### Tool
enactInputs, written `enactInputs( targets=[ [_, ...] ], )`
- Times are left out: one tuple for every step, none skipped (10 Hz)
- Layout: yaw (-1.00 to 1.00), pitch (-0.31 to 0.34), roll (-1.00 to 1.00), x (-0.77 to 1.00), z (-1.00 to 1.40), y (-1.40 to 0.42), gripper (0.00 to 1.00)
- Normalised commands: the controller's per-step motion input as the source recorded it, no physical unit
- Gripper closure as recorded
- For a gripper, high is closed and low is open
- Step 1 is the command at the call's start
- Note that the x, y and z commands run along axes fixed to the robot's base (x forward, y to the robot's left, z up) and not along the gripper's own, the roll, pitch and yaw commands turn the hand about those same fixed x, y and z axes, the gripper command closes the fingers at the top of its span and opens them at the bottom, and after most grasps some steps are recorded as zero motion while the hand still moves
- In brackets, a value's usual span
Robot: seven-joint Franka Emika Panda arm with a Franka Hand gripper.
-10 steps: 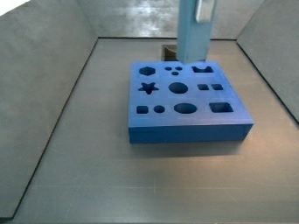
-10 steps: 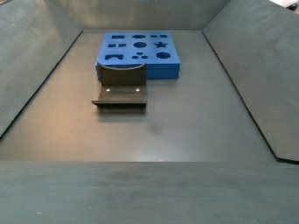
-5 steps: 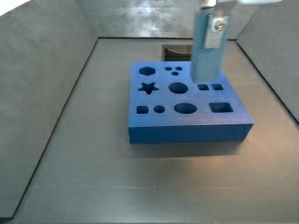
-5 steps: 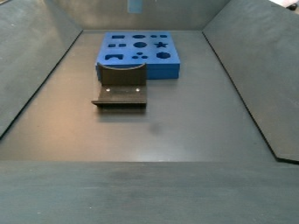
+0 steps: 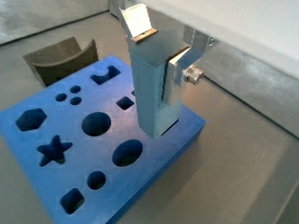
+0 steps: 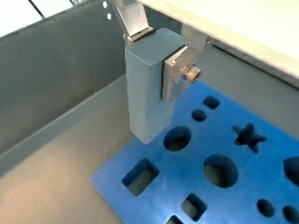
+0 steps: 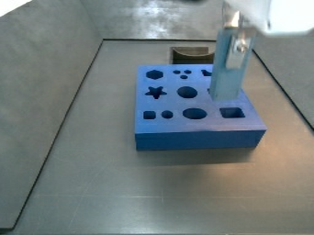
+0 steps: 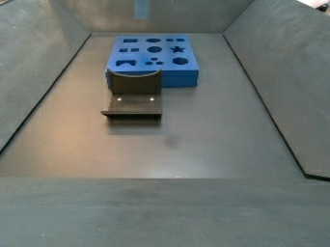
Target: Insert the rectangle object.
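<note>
My gripper (image 7: 236, 39) is shut on the rectangle object (image 7: 227, 66), a slim light-blue bar that hangs upright. Its lower end is just over the right part of the blue block (image 7: 185, 128), near a square hole (image 7: 230, 113); I cannot tell if it touches. In both wrist views the silver fingers (image 5: 177, 74) (image 6: 177, 66) clamp the bar (image 5: 152, 92) (image 6: 146, 87) on its upper half, above the block (image 5: 47, 179) (image 6: 233, 188). In a side view the block (image 8: 152, 72) lies at the far end and the bar (image 8: 142, 8) shows faintly at the top edge.
The dark fixture (image 8: 133, 104) stands on the floor beside the block; it also shows in a side view (image 7: 188, 53) and a wrist view (image 5: 59, 57). Grey bin walls (image 7: 55, 101) rise on all sides. The block has several shaped holes, among them a star (image 7: 156, 92).
The gripper and the bar have moved right and down, from over the block's far edge to over its right part.
</note>
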Motion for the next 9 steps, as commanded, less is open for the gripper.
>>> enactInputs(
  targets=[
    [-0.01, 0.259, 0.17, 0.78, -0.27, -0.06, 1.00],
    [-0.01, 0.293, 0.14, 0.73, -0.17, -0.09, 1.00],
    [0.00, 0.291, 0.13, 0.79, -0.10, 0.00, 1.00],
    [0.00, 0.283, 0.11, 0.90, -0.17, 0.01, 1.00],
    [-0.02, 0.257, 0.13, 0.85, -0.21, 0.13, 1.00],
    [-0.17, 0.230, 0.24, 0.69, -0.41, 0.23, 1.00],
    [-0.19, 0.229, 0.21, 0.67, -0.39, 0.19, 1.00],
    [-0.19, 0.250, 0.07, 0.70, -0.20, 0.18, 1.00],
    [-0.09, 0.290, 0.00, 0.75, -0.01, 0.06, 1.00]
  ],
)
